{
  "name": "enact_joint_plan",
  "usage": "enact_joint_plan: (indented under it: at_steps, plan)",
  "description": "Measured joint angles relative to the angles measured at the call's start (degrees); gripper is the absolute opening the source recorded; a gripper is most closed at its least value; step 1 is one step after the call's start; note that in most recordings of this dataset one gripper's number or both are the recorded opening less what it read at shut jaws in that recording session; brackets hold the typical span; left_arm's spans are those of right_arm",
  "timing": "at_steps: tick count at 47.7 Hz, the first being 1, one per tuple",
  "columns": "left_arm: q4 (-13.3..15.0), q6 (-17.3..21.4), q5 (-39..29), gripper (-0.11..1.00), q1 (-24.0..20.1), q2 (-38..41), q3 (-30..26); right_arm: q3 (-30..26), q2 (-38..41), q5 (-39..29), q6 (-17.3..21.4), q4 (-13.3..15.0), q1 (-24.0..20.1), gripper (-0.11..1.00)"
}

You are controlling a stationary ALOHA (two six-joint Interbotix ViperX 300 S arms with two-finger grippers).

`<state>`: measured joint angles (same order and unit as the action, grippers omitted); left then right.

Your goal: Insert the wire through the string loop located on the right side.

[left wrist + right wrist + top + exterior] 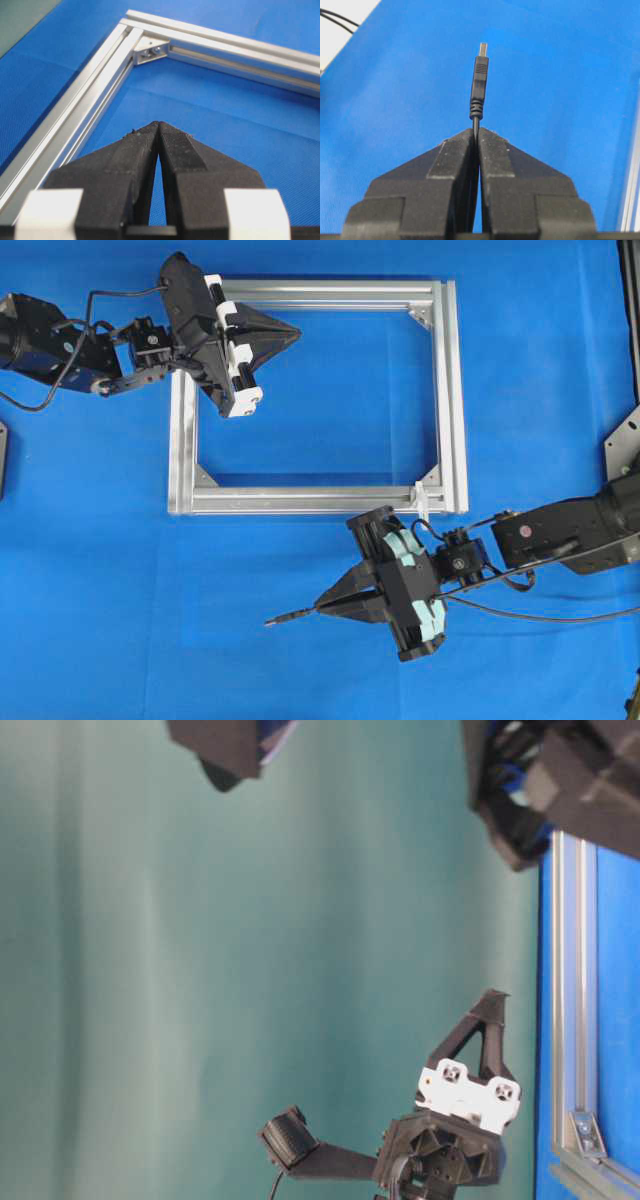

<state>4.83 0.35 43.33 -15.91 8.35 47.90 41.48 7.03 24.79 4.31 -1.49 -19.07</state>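
The wire's dark plug [285, 617] sticks out to the left of my right gripper [318, 608], which is shut on the thin cable just behind the plug, in front of the silver frame [300, 502]. The right wrist view shows the plug [480, 75] pointing straight ahead from the right gripper [476, 131] over blue cloth. Behind the hand the cable [540, 618] trails off to the right. The white string loop [424, 500] stands on the frame's near bar by its right corner, up and to the right of the plug. My left gripper [298, 333] is shut and empty over the frame's far left corner, its tips [158, 123] touching.
The aluminium frame [100, 85] lies flat on the blue cloth, with corner brackets [150, 50] inside. In the table-level view the frame [570, 970] runs along the right edge, with the left gripper [495, 998] beside it. A frame bar [632, 190] shows at the right wrist view's edge.
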Motion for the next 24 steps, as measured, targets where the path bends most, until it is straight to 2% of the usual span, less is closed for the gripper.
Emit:
enact_joint_plan:
  at_steps: [24]
  plan:
    - [0.0,0.0,0.0,0.02,0.0,-0.09,0.0,0.0,-0.53,-0.44,0.0,0.09,0.0,-0.04]
